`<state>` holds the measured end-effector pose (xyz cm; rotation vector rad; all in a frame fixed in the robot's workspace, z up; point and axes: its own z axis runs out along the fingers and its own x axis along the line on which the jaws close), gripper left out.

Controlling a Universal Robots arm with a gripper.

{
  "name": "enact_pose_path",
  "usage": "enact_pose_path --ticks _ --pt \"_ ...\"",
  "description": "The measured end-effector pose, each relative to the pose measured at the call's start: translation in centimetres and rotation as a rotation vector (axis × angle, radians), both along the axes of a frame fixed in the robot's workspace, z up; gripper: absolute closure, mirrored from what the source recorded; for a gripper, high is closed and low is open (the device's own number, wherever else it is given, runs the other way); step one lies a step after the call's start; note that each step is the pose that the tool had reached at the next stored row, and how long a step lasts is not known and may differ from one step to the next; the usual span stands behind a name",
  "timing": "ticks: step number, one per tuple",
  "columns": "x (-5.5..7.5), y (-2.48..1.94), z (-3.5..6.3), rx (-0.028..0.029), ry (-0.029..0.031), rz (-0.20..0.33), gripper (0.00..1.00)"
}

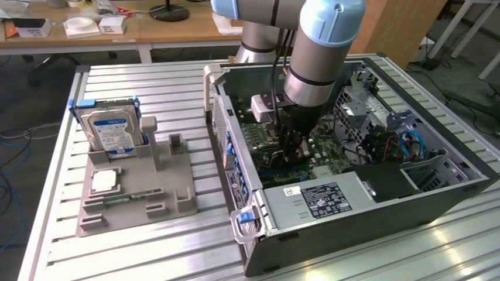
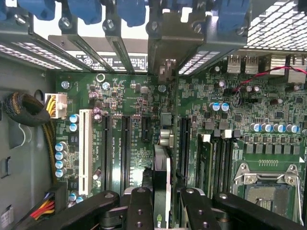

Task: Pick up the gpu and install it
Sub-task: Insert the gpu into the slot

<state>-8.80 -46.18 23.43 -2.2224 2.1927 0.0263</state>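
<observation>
Standing on slatted bench [image 1: 140, 246]: open PC case [image 1: 375, 228], grey tray [image 1: 137, 196] with hard drive [image 1: 111, 132] on exterior view's left. Arm [image 1: 317, 52] reaches down into case. Motherboard [image 2: 129, 96] below hand [image 2: 163, 203]. Hand partly closed, clamping gpu [image 2: 162, 167] edge-on between fingers [image 2: 141, 206], card upright over slot, bracket [image 2: 168, 48] toward case rear wall.

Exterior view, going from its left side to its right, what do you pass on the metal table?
Hard drive upright in the grey holder tray → white side rail of the open computer case → robot arm reaching down into the case → blue cables.
</observation>
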Motion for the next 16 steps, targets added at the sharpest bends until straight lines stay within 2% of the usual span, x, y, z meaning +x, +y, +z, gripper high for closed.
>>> enact_pose_path --ticks 9,16 --pt "-0.12 0.00 -0.07 0.0002 -0.0002 0.000 0.73" --pt "-0.18 0.00 -0.62 0.0002 -0.0001 0.000 0.73"
